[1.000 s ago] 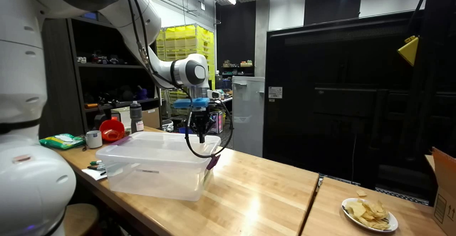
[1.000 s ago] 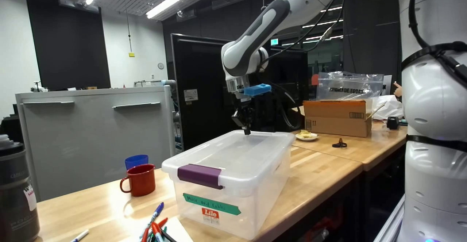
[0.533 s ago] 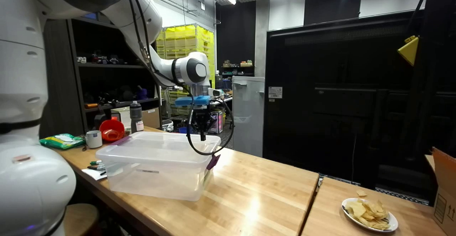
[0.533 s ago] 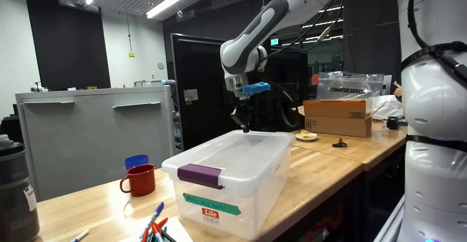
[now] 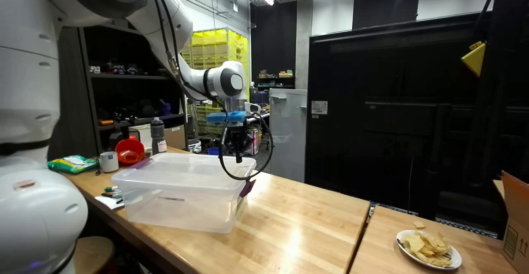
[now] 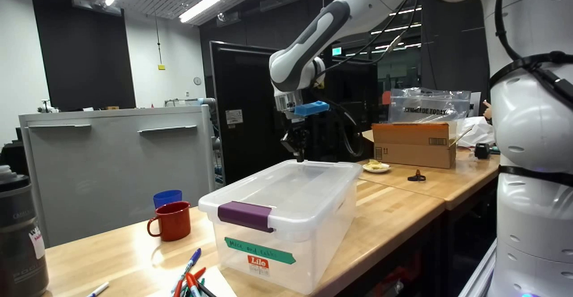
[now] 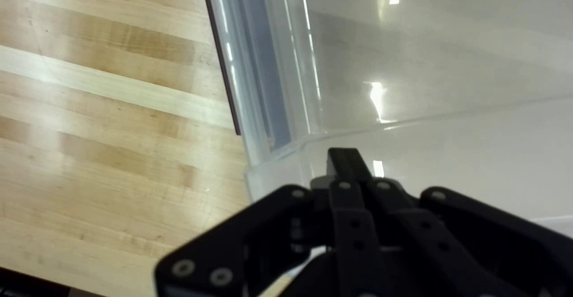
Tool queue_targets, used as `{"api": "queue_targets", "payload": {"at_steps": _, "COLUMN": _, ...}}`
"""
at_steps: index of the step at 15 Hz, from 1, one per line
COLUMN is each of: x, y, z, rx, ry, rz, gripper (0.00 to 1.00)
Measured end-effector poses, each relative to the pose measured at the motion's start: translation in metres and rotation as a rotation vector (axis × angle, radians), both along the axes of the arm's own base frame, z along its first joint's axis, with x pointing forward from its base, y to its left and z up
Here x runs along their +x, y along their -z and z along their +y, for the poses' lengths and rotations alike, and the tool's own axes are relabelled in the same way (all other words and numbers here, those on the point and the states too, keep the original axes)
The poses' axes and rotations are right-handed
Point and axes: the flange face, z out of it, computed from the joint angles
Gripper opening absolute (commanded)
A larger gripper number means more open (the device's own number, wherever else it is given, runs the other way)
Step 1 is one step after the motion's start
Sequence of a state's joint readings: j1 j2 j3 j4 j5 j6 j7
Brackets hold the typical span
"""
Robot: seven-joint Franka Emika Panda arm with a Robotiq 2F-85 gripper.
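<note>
A see-through plastic storage box [image 6: 300,243], longer than it is wide, sits upright on the pale wooden worktop [image 5: 314,224], its cloudy white lid [image 6: 286,185] lying level across the top. On one short end, a purple latch [image 6: 245,215] lies over the lid's edge, above handwritten green tape [image 6: 259,250] reading "Mice and" plus a blurred last word, with a red-and-white sticker [image 6: 258,264] below. At the opposite end, a second purple latch [image 5: 247,187] juts outward. A narrow grey label [image 5: 171,198] marks one long side. In the wrist view, bright glints show on the lid's flat panel.
</note>
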State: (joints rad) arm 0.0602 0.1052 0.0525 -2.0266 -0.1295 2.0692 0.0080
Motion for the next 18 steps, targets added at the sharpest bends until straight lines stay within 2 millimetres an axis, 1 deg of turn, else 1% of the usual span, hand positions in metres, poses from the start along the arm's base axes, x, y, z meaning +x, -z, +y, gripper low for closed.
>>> {"api": "queue_targets", "payload": {"at_steps": 2, "x": 0.002, "y": 0.008, "z": -0.003, "rx": -0.002, "ry": 0.016, "rz": 0.013, "gripper": 0.0}}
{"api": "queue_targets", "payload": {"at_steps": 3, "x": 0.004, "y": 0.009, "z": -0.004, "rx": -0.002, "ry": 0.022, "rz": 0.014, "gripper": 0.0}}
{"api": "queue_targets", "payload": {"at_steps": 11, "x": 0.011, "y": 0.008, "z": -0.008, "rx": -0.006, "ry": 0.055, "rz": 0.019, "gripper": 0.0}}
{"api": "queue_targets", "payload": {"at_steps": 18, "x": 0.023, "y": 0.008, "z": -0.022, "rx": -0.01, "ry": 0.097, "rz": 0.022, "gripper": 0.0}}
